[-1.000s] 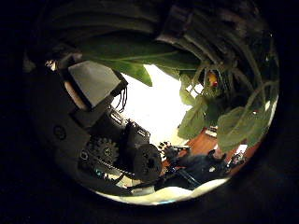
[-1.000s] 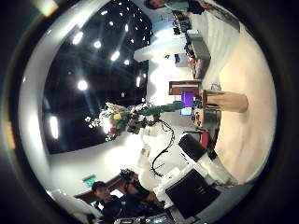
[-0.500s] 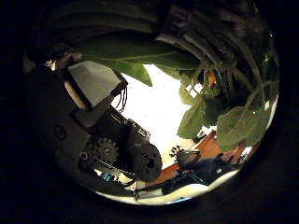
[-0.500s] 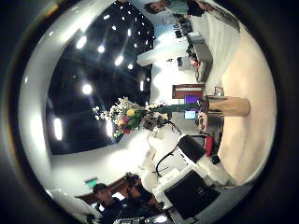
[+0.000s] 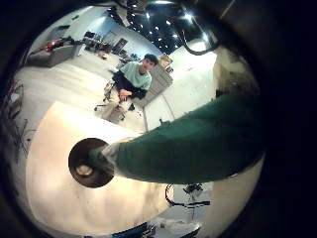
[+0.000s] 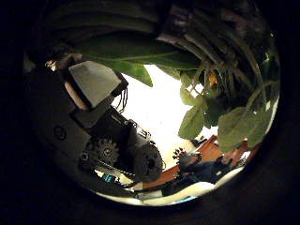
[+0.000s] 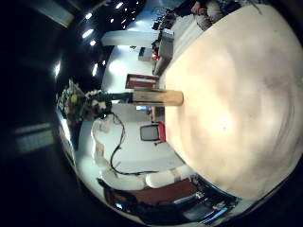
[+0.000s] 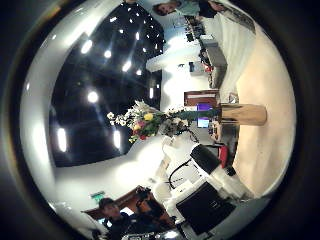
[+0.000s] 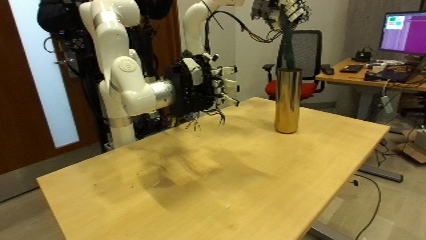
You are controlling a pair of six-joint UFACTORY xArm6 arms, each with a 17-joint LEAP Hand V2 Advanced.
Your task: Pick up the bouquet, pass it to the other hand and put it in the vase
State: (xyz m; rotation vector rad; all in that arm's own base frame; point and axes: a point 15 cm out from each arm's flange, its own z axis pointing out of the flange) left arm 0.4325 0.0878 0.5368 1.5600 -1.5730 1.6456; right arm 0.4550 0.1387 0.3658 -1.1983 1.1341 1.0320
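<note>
As the left hand (image 9: 282, 12) grips the bouquet (image 9: 286, 40) over the gold vase (image 9: 286, 99), stems now dipping inside, the right hand (image 9: 200, 85) hangs slack-fingered and empty above the surface (image 9: 200, 180).

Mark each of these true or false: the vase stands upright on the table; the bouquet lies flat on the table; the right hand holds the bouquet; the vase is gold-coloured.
1. The vase stands upright on the table. True.
2. The bouquet lies flat on the table. False: the left hand holds it in the air above the vase, stems pointing down to the vase's mouth.
3. The right hand holds the bouquet. False: it holds nothing and hangs over the table, apart from the vase.
4. The vase is gold-coloured. True.
</note>
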